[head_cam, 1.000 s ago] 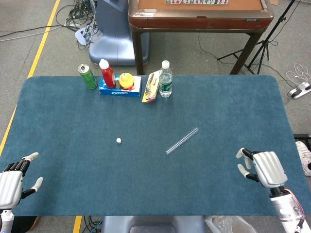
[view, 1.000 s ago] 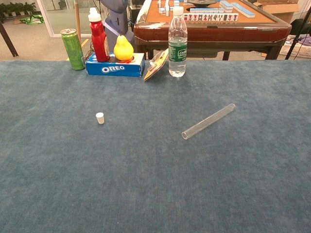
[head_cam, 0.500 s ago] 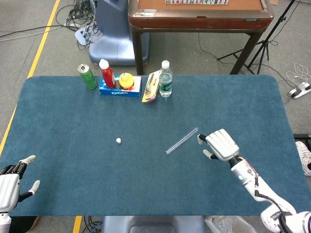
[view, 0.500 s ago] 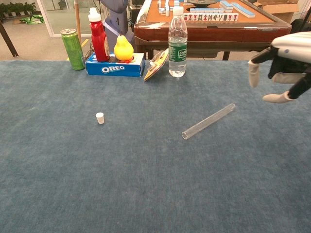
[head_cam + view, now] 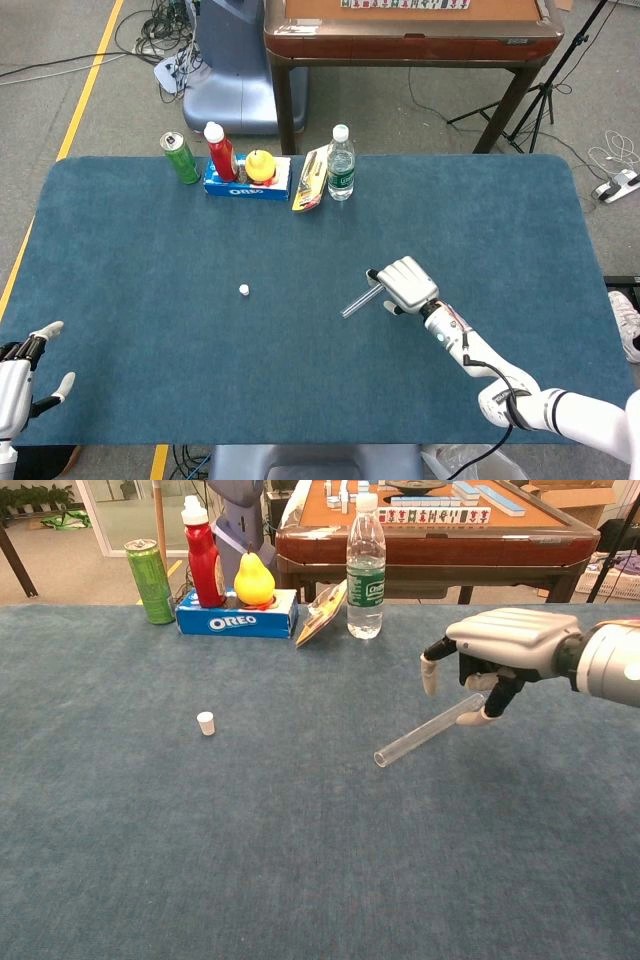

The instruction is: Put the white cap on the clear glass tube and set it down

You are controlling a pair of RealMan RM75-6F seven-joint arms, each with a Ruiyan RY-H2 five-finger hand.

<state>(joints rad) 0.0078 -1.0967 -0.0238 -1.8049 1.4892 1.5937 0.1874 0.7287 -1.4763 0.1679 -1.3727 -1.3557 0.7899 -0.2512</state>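
1. Clear glass tube (image 5: pixel 360 298) (image 5: pixel 425 731) lying flat on the blue table (image 5: pixel 150 230) (image 5: pixel 300 860), right of centre, slanted so its open end points near-left and its other end far-right.
2. Right hand (image 5: pixel 405 284) (image 5: pixel 500 650) poised over the tube's far-right end, palm down, fingers (image 5: pixel 431 676) spread and curled downward, empty; in the chest view a fingertip right at the tube's end, actual contact impossible to tell.
3. White cap (image 5: pixel 244 290) (image 5: pixel 206 723) upright on the table, well apart from the tube, off to its left, not on the tube.
4. Left hand (image 5: pixel 22 368) at the near-left corner of the table in the head view only, partly cut by the frame, fingers apart, nothing held.
5. Along the far edge, from left to right: green can (image 5: pixel 181 157) (image 5: pixel 150 581); red sauce bottle (image 5: pixel 221 151) (image 5: pixel 204 563) and yellow pear (image 5: pixel 260 165) (image 5: pixel 254 581) standing on a blue Oreo box (image 5: pixel 246 186) (image 5: pixel 237 620); a snack packet (image 5: pixel 310 180) (image 5: pixel 322 611) leaning just right of the box; a water bottle (image 5: pixel 341 163) (image 5: pixel 366 567) with green label beside the packet.
6. Behind the table, a brown mahjong table (image 5: pixel 410 30) (image 5: pixel 430 530) with tiles on top, and cables (image 5: pixel 155 35) on the grey floor at far left.
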